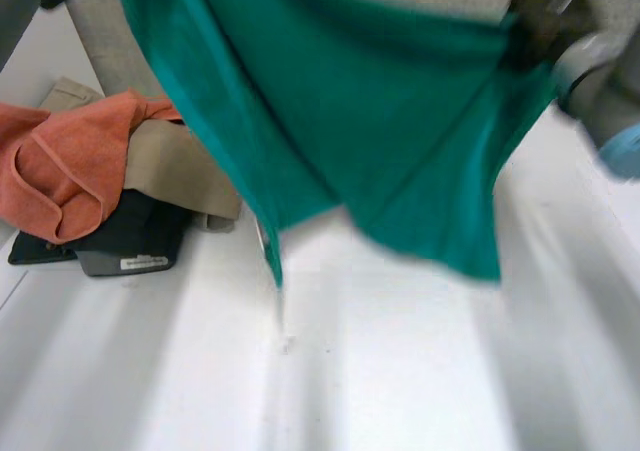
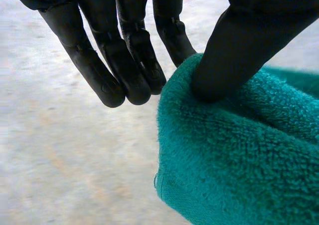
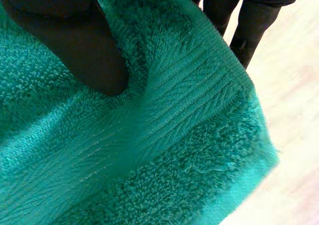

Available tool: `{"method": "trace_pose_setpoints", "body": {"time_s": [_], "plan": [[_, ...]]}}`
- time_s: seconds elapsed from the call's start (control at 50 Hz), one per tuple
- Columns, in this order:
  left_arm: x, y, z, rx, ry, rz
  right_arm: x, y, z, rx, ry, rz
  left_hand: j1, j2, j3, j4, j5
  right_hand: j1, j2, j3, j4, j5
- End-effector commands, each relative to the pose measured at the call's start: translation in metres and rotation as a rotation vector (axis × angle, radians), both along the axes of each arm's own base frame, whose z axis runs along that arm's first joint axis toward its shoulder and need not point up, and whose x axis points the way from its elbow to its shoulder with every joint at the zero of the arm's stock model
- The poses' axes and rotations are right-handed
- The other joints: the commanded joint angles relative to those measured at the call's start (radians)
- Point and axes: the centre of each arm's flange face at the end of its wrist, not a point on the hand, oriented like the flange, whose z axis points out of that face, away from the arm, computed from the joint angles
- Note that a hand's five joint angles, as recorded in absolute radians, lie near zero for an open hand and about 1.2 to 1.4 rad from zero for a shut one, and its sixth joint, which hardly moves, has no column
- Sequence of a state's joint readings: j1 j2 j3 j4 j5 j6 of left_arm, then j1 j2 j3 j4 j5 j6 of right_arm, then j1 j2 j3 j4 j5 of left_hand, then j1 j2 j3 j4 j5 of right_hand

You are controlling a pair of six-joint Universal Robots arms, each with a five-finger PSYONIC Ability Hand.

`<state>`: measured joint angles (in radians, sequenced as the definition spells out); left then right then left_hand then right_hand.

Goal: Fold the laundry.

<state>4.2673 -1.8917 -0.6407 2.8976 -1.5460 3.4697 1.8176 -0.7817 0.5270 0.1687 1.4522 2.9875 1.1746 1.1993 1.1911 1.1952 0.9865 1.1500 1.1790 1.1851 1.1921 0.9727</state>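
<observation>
A teal towel (image 1: 380, 141) hangs spread above the white table (image 1: 400, 371), its lower edges dangling in two points. My right hand (image 1: 540, 26) holds its upper right corner. In the right wrist view the thumb (image 3: 84, 50) presses the towel (image 3: 164, 150) against the fingers (image 3: 249, 30) behind it, near a hemmed corner. My left hand (image 2: 129, 60) is at the towel's other end. There the thumb (image 2: 224, 60) pins a bunched edge of the towel (image 2: 239, 155) beside the nearly straight fingers.
A pile of laundry lies at the table's left: an orange cloth (image 1: 70, 161) on top, a beige cloth (image 1: 170, 171) behind it and a dark garment (image 1: 130, 236) underneath. My right arm (image 1: 600, 91) reaches in from the right.
</observation>
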Motion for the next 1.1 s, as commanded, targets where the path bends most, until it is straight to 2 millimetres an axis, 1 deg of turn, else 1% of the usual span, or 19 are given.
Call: {"method": "trace_pose_setpoints", "body": {"time_s": [0.02, 0.12, 0.18, 0.2, 0.34, 0.36, 0.38, 0.42, 0.44, 0.5, 0.58, 0.74, 0.82, 0.84, 0.86, 0.92, 1.0, 1.08, 1.1], "plan": [[0.001, -0.044, 0.024, -0.191, 0.119, 0.084, -0.039, 0.003, 0.095, -0.317, -0.017, -0.035, 0.222, 0.197, 0.205, 0.201, 0.235, 0.246, 0.217, 0.211, 0.204, 0.249], [-0.009, -0.060, -0.004, -0.127, 0.087, 0.082, -0.038, 0.008, 0.078, -0.230, 0.023, 0.039, 0.222, 0.197, 0.205, 0.201, 0.235, 0.246, 0.217, 0.211, 0.204, 0.249], [-0.011, -0.070, -0.039, -0.018, 0.038, 0.093, -0.042, 0.008, 0.051, -0.130, 0.057, 0.057, 0.222, 0.197, 0.205, 0.201, 0.235, 0.246, 0.217, 0.211, 0.204, 0.249], [-0.011, -0.074, -0.062, 0.048, 0.004, 0.097, -0.043, 0.008, 0.042, -0.102, 0.067, 0.058, 0.222, 0.197, 0.205, 0.201, 0.235, 0.246, 0.217, 0.211, 0.204, 0.249], [-0.009, -0.083, -0.165, 0.292, -0.127, 0.096, -0.043, 0.026, -0.054, 0.164, 0.200, 0.114, 0.222, 0.197, 0.205, 0.201, 0.235, 0.246, 0.217, 0.211, 0.204, 0.249], [-0.010, -0.083, -0.193, 0.342, -0.159, 0.086, -0.044, 0.033, -0.080, 0.227, 0.237, 0.132, 0.222, 0.197, 0.205, 0.201, 0.235, 0.246, 0.217, 0.211, 0.204, 0.249], [-0.009, -0.084, -0.207, 0.370, -0.178, 0.085, -0.043, 0.038, -0.093, 0.256, 0.256, 0.146, 0.222, 0.197, 0.205, 0.201, 0.235, 0.246, 0.217, 0.211, 0.204, 0.249], [-0.010, -0.082, -0.232, 0.414, -0.213, 0.077, -0.043, 0.044, -0.116, 0.305, 0.289, 0.160, 0.222, 0.197, 0.205, 0.201, 0.235, 0.246, 0.217, 0.211, 0.204, 0.249], [-0.010, -0.080, -0.247, 0.436, -0.237, 0.072, -0.044, 0.049, -0.134, 0.338, 0.316, 0.168, 0.222, 0.197, 0.205, 0.201, 0.235, 0.098, 0.069, 0.063, 0.056, 0.100], [-0.008, -0.076, -0.264, 0.472, -0.271, 0.066, -0.047, 0.054, -0.155, 0.390, 0.345, 0.170, 0.222, 0.197, 0.205, 0.201, 0.235, -0.012, -0.041, -0.047, -0.054, -0.009], [-0.006, -0.072, -0.267, 0.489, -0.290, 0.058, -0.059, 0.050, -0.162, 0.435, 0.327, 0.111, 0.222, 0.197, 0.205, 0.201, 0.235, -0.300, -0.329, -0.335, -0.342, -0.297], [0.001, -0.068, -0.260, 0.494, -0.296, 0.047, -0.080, 0.038, -0.159, 0.470, 0.268, 0.004, 0.222, 0.197, 0.205, 0.201, 0.235, -0.300, -0.329, -0.335, -0.342, -0.297], [0.002, -0.065, -0.259, 0.508, -0.302, 0.051, -0.085, 0.040, -0.156, 0.496, 0.260, -0.012, 0.222, 0.197, 0.205, 0.201, 0.235, -0.174, -0.203, -0.210, -0.216, -0.172], [0.003, -0.064, -0.260, 0.515, -0.305, 0.052, -0.086, 0.040, -0.155, 0.501, 0.260, -0.014, 0.222, 0.197, 0.205, 0.201, 0.235, -0.078, -0.107, -0.113, -0.120, -0.075], [0.003, -0.061, -0.261, 0.527, -0.311, 0.051, -0.089, 0.041, -0.153, 0.512, 0.260, -0.018, 0.222, 0.197, 0.205, 0.201, 0.235, 0.243, 0.214, 0.208, 0.201, 0.246], [0.003, -0.055, -0.263, 0.556, -0.329, 0.049, -0.093, 0.044, -0.148, 0.526, 0.268, -0.025, 0.222, 0.197, 0.205, 0.201, 0.235, 0.246, 0.217, 0.211, 0.204, 0.249], [0.008, -0.039, -0.270, 0.639, -0.384, 0.054, -0.099, 0.053, -0.136, 0.551, 0.318, -0.007, 0.222, 0.197, 0.205, 0.201, 0.235, 0.246, 0.217, 0.211, 0.204, 0.249], [0.020, -0.017, -0.274, 0.748, -0.480, 0.081, -0.109, 0.081, -0.120, 0.646, 0.456, 0.077, 0.222, 0.197, 0.205, 0.201, 0.235, 0.246, 0.217, 0.211, 0.204, 0.249], [0.026, -0.005, -0.277, 0.803, -0.527, 0.086, -0.116, 0.096, -0.115, 0.702, 0.542, 0.126, 0.222, 0.197, 0.205, 0.201, 0.235, 0.246, 0.217, 0.211, 0.204, 0.249]]}}
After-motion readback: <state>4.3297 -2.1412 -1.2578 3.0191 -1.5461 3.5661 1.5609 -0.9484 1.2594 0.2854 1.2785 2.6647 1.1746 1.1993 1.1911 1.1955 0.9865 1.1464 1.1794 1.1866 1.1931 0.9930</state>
